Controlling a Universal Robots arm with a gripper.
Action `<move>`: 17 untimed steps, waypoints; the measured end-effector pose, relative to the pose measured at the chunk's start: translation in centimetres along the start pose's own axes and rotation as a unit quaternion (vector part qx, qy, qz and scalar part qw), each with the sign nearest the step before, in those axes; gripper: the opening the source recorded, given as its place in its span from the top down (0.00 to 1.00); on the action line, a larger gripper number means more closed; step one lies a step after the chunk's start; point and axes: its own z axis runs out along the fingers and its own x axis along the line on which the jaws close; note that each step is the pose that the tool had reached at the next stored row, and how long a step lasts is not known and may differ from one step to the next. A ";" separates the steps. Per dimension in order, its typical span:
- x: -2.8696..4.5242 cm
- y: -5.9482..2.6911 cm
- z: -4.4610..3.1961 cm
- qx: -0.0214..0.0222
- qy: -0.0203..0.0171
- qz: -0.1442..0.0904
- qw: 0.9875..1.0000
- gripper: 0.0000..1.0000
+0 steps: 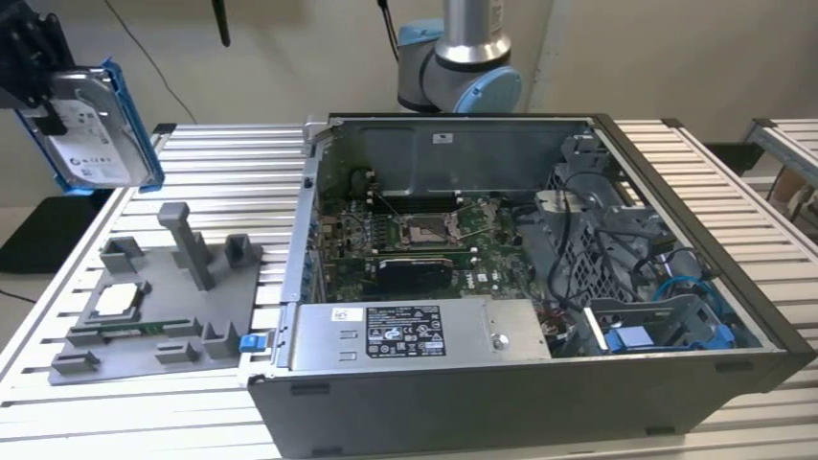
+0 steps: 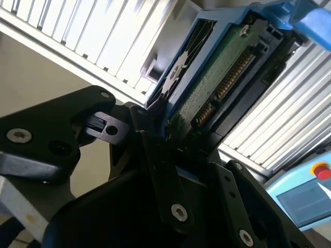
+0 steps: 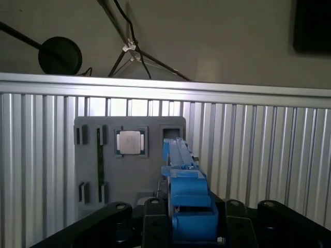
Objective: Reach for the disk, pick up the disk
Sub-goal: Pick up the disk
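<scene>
blue-framed and silver, the disk [image 1: 92, 125] hangs upright, well above the grey tray [image 1: 172, 309]. the gripper [image 1: 45, 101] is clamped on its edge, also above the tray.

Silver metal disk [image 1: 87, 134] in blue plastic, ribbed metal table [image 1: 224, 163]

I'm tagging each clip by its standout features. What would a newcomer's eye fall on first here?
The disk, silver in its blue bracket, hangs in the air at the exterior view's upper left, clamped between the fingers of the gripper. The open computer case, with its motherboard exposed, takes up the middle of that view. To the exterior view's left of it lies a gray fixture carrying a small silver chip.
</scene>
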 end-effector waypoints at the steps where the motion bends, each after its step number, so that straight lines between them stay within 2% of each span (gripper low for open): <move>1: 0.00 0.00 -0.22 0.000 0.000 0.000 1.000 1.00; 17: -0.10 0.01 -3.66 0.000 0.000 0.000 1.000 1.00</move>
